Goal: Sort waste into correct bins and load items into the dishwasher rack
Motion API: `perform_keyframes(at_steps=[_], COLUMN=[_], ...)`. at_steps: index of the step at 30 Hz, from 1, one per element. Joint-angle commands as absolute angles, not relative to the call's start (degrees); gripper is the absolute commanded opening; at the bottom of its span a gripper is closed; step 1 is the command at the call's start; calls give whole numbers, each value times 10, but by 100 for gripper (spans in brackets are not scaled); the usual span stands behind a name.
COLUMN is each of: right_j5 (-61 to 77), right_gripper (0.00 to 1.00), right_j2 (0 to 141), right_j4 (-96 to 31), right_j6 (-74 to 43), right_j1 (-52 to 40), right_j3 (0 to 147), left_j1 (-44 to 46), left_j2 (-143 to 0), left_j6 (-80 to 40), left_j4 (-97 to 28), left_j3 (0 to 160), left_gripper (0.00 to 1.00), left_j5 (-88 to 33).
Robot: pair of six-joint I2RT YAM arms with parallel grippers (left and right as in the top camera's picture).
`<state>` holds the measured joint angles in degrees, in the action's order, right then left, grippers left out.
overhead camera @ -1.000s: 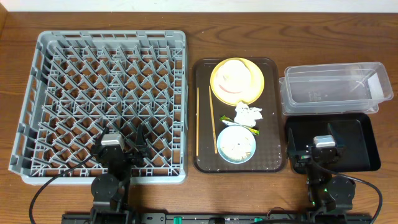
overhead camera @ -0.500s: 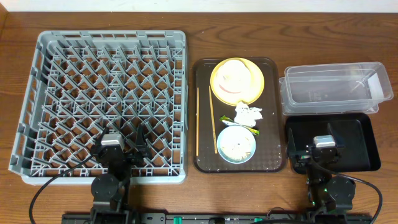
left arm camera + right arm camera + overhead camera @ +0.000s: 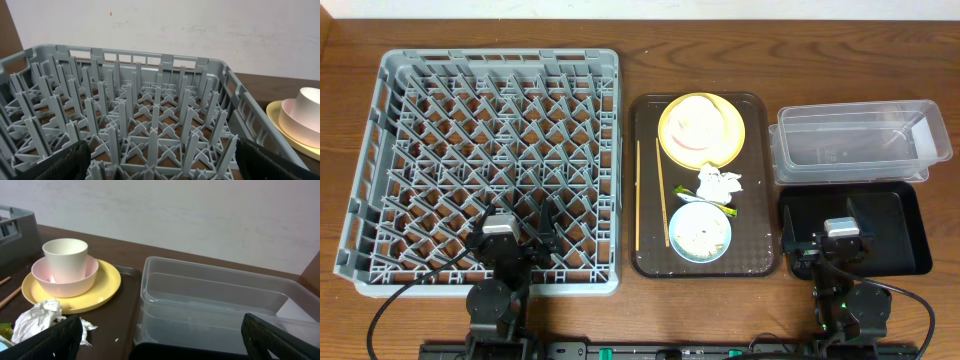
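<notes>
One plate, one cup, two bowls: blue bowl, pink bowl; two chopsticks.
Chopsticks lie lengthwise along tray's left side; left end effector and right end effector spread wide.

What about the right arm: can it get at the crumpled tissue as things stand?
Probably yes. The tissue lies uncovered on the brown tray between yellow plate and blue bowl. The right gripper, open and empty, sits over the black tray right beside it.

Even, soft indoor light throughout, with faint shadows, no harsh glare, and slightly soft wrist views.
</notes>
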<state>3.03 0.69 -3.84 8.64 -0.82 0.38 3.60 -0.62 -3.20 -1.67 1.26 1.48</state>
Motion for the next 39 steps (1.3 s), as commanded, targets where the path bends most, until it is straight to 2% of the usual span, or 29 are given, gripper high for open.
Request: perform_keyframes(at_steps=[1,33,37,39], right_j5=[31,31,31,31], right_gripper=[99,99,99,99], right_j2=[4,4,4,4], right_j4=[-41,-41,-41,-41], right_j6=[93,93,93,93], right_j1=[-4,-4,-4,-4], right_j3=[3,3,3,3], left_j1=[36,36,36,36], left_j2=[-6,-6,-6,-6], left_j6=[-33,-31,-42,-86], left_j4=[-40,-15,-23,-56], left_j3=[2,4,50,103], left_gripper=[94,94,94,94], left_j5=[22,34,15,15])
